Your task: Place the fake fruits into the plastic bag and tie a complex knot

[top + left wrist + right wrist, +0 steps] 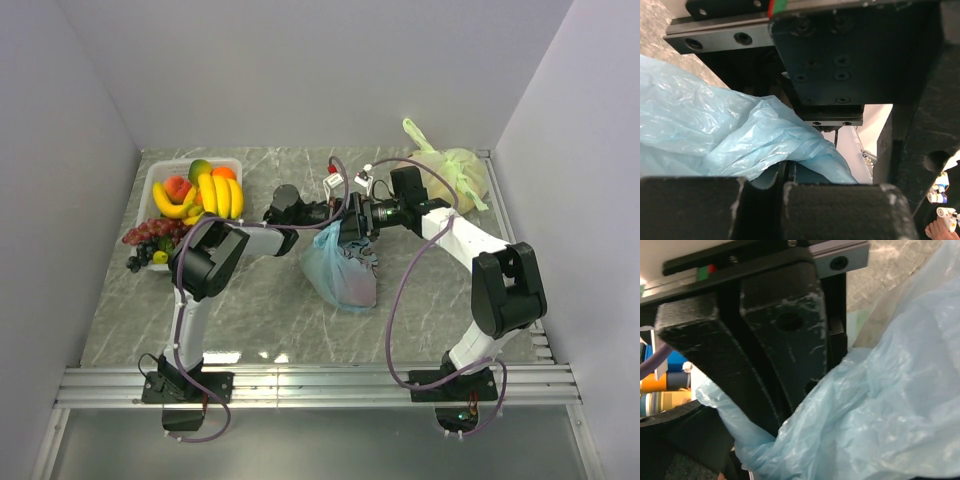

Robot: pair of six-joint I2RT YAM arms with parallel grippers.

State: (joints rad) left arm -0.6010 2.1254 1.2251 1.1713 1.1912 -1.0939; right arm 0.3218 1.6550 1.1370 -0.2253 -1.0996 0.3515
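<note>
two claws meet over one plastic bag (340, 270), which slumps on the bench (260, 320) directly beneath them; the left claw (783, 192) is pressed together on a fold of the bag's film; the right claw (362, 222), nose to nose with it, looks apart, the film lying loose across its own view rather than pinched; no knot shows, and the fake fruits (195, 195) sit piled in one white tray (148, 190) well off to the left claw's left, but the step in hand is probably tying the bag's neck into a knot; what bulges inside it i cannot tell; next the right claw likely needs a bite on the bag's gathered neck, to work the knot; counted: two banana bunches (220, 195), one peach (177, 187), one orange (224, 172), two grape bunches (150, 233), one green fruit (199, 166); one tied yellow-green bag (450, 175) beyond the right claw
</note>
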